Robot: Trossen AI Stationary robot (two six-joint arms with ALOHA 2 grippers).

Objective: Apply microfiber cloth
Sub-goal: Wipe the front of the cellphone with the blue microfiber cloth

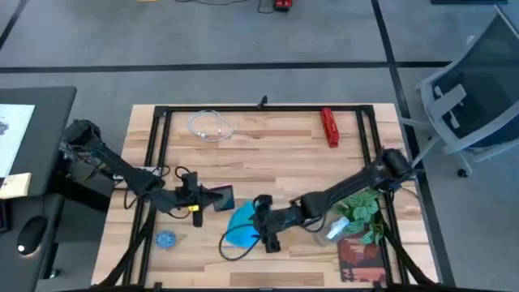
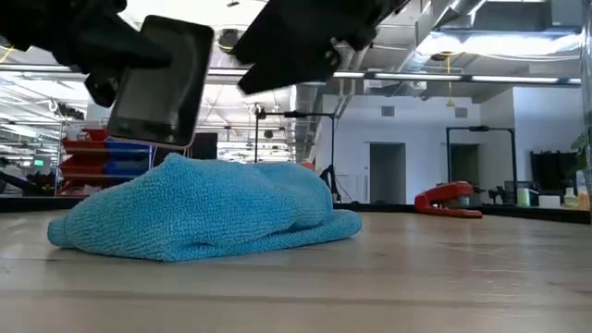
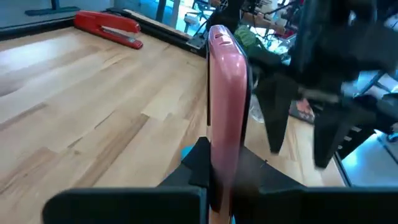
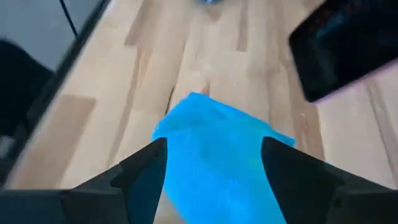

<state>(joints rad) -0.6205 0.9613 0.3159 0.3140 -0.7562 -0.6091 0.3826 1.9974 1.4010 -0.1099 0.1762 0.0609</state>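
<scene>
Microfiber cloth [image 1: 242, 225] crumpled on table [image 1: 268, 154], no clear axis.

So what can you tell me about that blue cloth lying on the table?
The microfiber cloth is bright sky-blue, soft and nubbly, bunched into a low rumpled mound on the wooden table near its front edge. The right gripper hovers open just above it, fingers spread to either side. The left gripper holds a smartphone up beside it.
</scene>
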